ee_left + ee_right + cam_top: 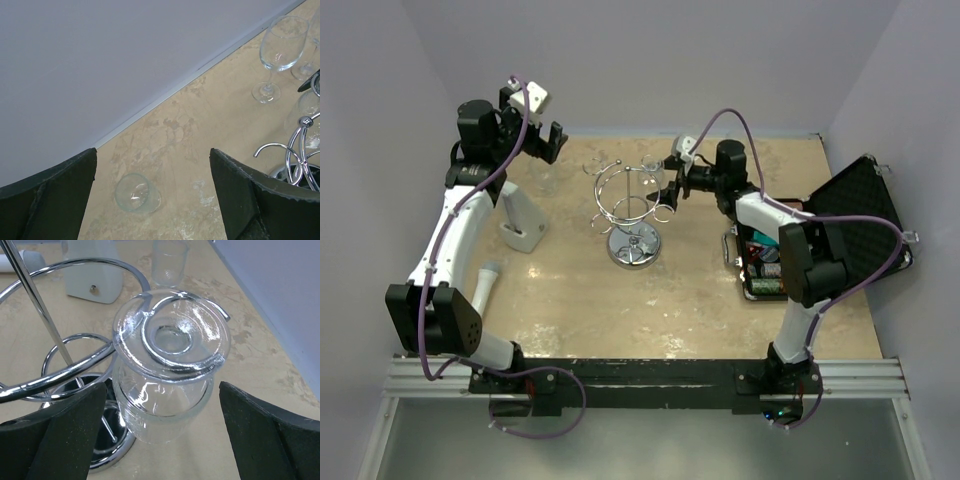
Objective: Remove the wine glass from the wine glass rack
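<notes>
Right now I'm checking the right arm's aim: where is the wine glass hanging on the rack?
The wine glass hangs upside down from a curled hook on the right side of the rack in the top view, between the fingers of the open right gripper.

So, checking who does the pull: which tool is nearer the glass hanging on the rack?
Right. The right tool is open, close up to the hanging glass; the left tool is off to the far left, away from the rack.
</notes>
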You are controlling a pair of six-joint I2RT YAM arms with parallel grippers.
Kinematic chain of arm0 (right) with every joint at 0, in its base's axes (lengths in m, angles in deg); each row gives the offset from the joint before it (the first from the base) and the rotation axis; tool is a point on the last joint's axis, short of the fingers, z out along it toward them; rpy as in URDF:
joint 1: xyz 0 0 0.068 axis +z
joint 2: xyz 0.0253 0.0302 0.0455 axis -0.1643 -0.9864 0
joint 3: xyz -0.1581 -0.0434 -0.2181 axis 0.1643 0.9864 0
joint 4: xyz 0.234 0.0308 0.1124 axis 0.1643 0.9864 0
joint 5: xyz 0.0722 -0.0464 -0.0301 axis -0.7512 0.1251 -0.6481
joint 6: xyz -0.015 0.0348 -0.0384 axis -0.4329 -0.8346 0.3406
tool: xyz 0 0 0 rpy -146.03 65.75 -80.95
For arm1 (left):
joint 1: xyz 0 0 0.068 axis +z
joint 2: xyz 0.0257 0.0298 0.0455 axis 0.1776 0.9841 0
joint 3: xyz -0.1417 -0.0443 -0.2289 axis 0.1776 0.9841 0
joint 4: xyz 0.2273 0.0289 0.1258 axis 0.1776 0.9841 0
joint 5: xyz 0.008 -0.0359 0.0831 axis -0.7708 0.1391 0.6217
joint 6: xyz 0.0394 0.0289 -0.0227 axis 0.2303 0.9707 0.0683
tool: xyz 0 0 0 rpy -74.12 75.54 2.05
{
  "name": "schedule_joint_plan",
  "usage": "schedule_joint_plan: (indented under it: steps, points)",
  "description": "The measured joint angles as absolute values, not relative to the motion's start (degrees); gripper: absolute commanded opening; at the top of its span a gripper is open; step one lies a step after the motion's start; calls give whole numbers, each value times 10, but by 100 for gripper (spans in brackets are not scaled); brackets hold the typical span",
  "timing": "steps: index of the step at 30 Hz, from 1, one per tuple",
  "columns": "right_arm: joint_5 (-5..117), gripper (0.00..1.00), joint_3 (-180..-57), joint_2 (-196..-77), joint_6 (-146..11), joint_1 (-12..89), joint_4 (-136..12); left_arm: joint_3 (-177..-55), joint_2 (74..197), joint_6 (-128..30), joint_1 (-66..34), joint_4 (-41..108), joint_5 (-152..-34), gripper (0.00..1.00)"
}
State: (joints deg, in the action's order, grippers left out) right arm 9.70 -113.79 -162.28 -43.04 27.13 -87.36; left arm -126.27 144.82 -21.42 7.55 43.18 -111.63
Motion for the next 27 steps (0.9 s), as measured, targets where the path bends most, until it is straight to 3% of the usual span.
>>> schedule_joint_plan:
  steps: [13, 22, 27]
  points:
    - [99, 82, -1138, -1623, -460, 278, -913, -1262, 1448, -213, 76, 433, -1118, 98]
    - [100, 88, -1138, -1629, -459, 278, -915, -1263, 1448, -206, 75, 434, -1118, 98]
    - [103, 84, -1138, -1647, -460, 278, -915, -1263, 1448, -203, 75, 436, -1118, 98]
